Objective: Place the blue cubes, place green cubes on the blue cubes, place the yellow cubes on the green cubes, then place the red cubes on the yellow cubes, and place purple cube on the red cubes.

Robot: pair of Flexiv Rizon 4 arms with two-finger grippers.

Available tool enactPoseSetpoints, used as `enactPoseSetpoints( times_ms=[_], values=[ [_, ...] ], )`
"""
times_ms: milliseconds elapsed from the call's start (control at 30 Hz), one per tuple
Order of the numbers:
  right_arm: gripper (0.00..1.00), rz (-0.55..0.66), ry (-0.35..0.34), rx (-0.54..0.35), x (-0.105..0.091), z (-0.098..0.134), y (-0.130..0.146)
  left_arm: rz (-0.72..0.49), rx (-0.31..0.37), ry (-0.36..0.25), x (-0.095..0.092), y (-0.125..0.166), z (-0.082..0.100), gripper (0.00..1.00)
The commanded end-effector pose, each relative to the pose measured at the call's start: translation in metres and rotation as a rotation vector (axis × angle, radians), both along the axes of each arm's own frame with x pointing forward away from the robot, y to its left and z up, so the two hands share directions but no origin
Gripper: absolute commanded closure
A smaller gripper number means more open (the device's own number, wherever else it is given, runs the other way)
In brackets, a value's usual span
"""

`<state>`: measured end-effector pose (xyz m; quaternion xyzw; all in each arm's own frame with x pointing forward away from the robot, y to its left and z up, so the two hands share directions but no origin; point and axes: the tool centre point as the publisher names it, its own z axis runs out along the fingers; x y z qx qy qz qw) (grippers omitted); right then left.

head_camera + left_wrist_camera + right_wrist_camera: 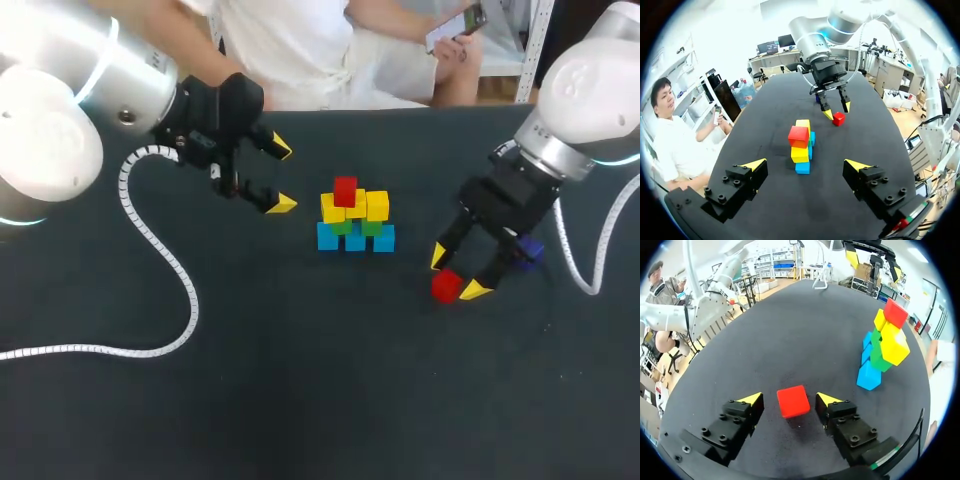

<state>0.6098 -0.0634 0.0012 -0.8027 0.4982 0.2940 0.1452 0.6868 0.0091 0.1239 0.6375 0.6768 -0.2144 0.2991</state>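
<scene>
Dark worktop (300,400), white coiled cable (150,240) lying across its left side. Right gripper (457,274) spread wide, loose red cube (445,286) on the worktop between its fingers, gaps on both sides. One purple cube (530,250) just behind that gripper. Mid-worktop stack: three blue cubes (328,237) at the base, two green cubes (342,227) on them, at least two yellow cubes (378,206), one top red cube (345,190). Left gripper (282,177) wide, empty, left of the stack and apart from it.
</scene>
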Motion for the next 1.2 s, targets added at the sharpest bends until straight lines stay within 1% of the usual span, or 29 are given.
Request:
enactPoseSetpoints(
  times_ms=[33, 67, 100, 133, 167, 267, 300, 367, 400, 433, 533, 633, 833, 1033, 1133, 1200],
  values=[
    [0.30, 0.005, 0.002, 0.004, 0.001, 0.000, 0.001, -0.003, -0.003, 0.000, 0.001, 0.001, 0.000, 0.00],
    [0.33, 0.006, 0.002, 0.004, 0.001, 0.000, 0.001, -0.003, -0.003, 0.000, 0.001, 0.001, 0.000, 0.00],
    [0.44, 0.007, 0.002, 0.005, 0.001, -0.001, 0.001, -0.003, -0.003, 0.000, 0.001, 0.001, 0.000, 0.00],
    [0.52, 0.008, 0.002, 0.006, 0.001, -0.001, 0.001, -0.003, -0.003, 0.000, 0.001, 0.001, 0.000, 0.00],
    [0.56, 0.009, 0.002, 0.007, 0.001, -0.001, 0.002, -0.003, -0.003, 0.000, 0.001, 0.001, 0.000, 0.00],
    [0.74, 0.014, 0.000, 0.010, 0.000, -0.001, 0.002, -0.003, -0.003, 0.000, 0.001, 0.001, 0.000, 0.00],
    [0.77, 0.015, 0.000, 0.011, 0.000, -0.001, 0.002, -0.003, -0.003, 0.000, 0.001, 0.001, 0.000, 0.00],
    [0.88, 0.017, -0.001, 0.012, -0.001, -0.002, 0.003, -0.003, -0.003, 0.000, 0.001, 0.001, 0.000, 0.00],
    [0.96, 0.018, -0.002, 0.012, -0.001, -0.002, 0.003, -0.003, -0.003, 0.000, 0.001, 0.001, 0.000, 0.00],
    [1.00, 0.018, -0.002, 0.012, -0.001, -0.002, 0.003, -0.003, -0.003, 0.000, 0.001, 0.001, 0.000, 0.00],
    [1.00, 0.013, -0.004, 0.013, -0.001, -0.002, 0.003, -0.003, -0.003, 0.000, 0.001, 0.001, 0.000, 0.00],
    [1.00, -0.017, 0.005, 0.005, 0.000, -0.002, 0.002, -0.003, -0.003, 0.000, 0.001, 0.001, 0.000, 0.00],
    [1.00, -0.128, 0.038, -0.082, 0.008, 0.003, 0.005, -0.003, -0.003, 0.000, 0.001, 0.001, 0.000, 0.00],
    [1.00, -0.225, 0.047, -0.101, 0.016, 0.024, 0.011, -0.003, -0.003, 0.000, 0.001, 0.001, 0.000, 0.00],
    [1.00, -0.285, 0.055, -0.082, 0.021, 0.037, 0.012, -0.003, -0.003, 0.000, 0.001, 0.001, 0.000, 0.00],
    [1.00, -0.329, 0.056, -0.052, 0.023, 0.049, 0.012, -0.003, -0.003, 0.000, 0.001, 0.001, 0.000, 0.00]
  ],
)
